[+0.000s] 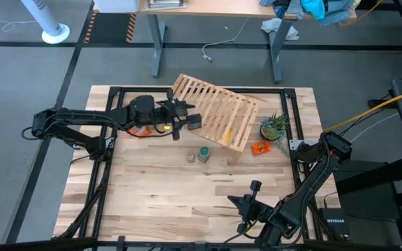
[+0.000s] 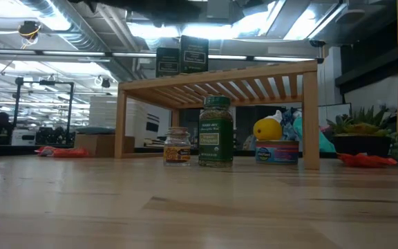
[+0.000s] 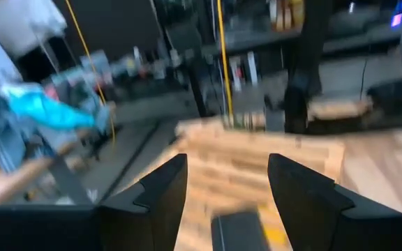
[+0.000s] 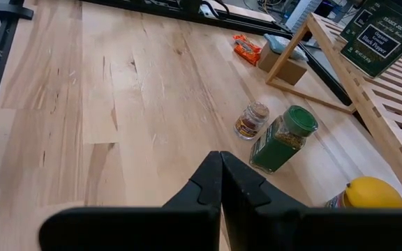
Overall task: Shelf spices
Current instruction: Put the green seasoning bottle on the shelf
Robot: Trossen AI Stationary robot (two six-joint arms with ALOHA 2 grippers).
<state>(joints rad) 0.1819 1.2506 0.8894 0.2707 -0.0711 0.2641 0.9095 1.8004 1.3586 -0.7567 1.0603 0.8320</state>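
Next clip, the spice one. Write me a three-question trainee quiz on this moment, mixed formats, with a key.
1. True or false: the green jar stands on top of the shelf.
2. How many dark squarish jars are on the shelf top?
A. none
B. one
C. two
3. Fill in: the right end effector, at the table's near edge, is ____.

Key
1. False. It stands on the table in front of the shelf, beside the small clear jar.
2. C. The low view shows two side by side, with the left end effector over that end of the shelf, fingers apart.
3. Shut, holding nothing.
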